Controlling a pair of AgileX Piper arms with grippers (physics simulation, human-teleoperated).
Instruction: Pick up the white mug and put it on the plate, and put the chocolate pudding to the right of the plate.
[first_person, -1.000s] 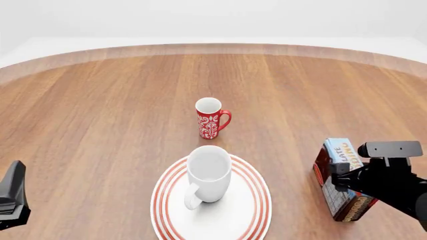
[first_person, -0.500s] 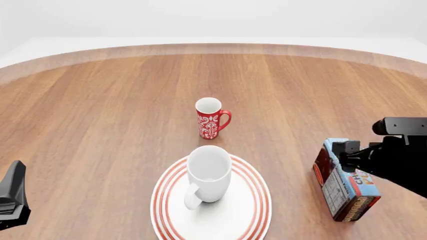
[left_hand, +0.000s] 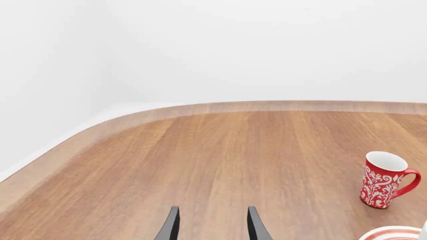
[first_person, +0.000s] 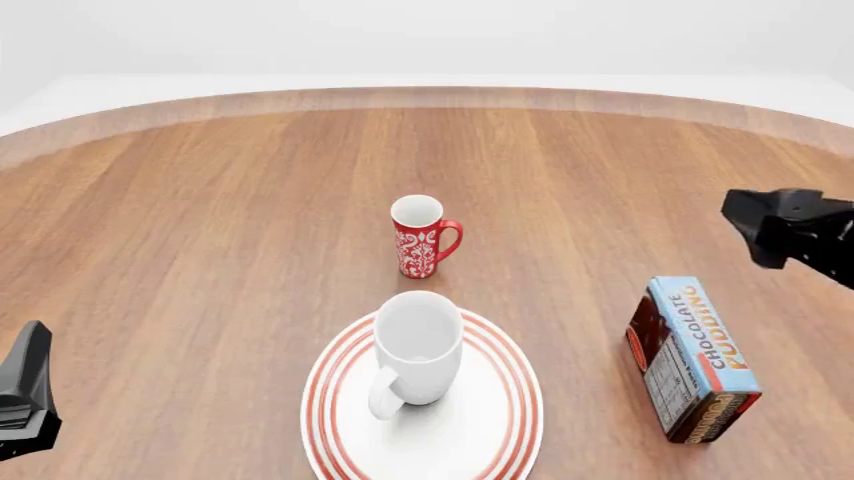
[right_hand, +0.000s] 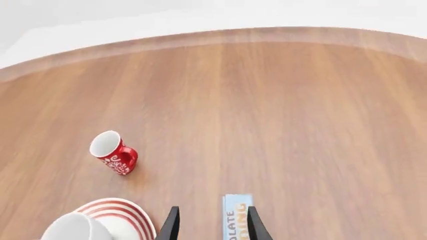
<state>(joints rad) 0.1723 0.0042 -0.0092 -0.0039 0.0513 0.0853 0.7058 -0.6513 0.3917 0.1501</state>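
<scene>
- Looking down from the front view, I take the large round white plate with red rings around its rim (first_person: 501, 415) as my landmark on the brown wooden table (first_person: 200, 220).
- I see the large glossy white mug (first_person: 416, 345) standing upright on that plate, its mouth up and its loop handle turned toward the near edge.
- Right of the plate, apart from its rim, the small rectangular chocolate pudding box (first_person: 694, 357) lies on the table, its light blue lettered face up, with dark brown and red sides showing.
- Beyond the plate, a smaller red mug with a white floral pattern (first_person: 423, 238) stands upright, handle to the right.
- My right gripper (right_hand: 210, 223) hangs above the table, farther from me than the box and touching nothing; its wrist view shows the two dark fingers parted, with the box's blue face just behind them.
- My left gripper (left_hand: 212, 226) sits well left of the plate; its fingers are spread and hold nothing, and bare wood shows between them.
</scene>
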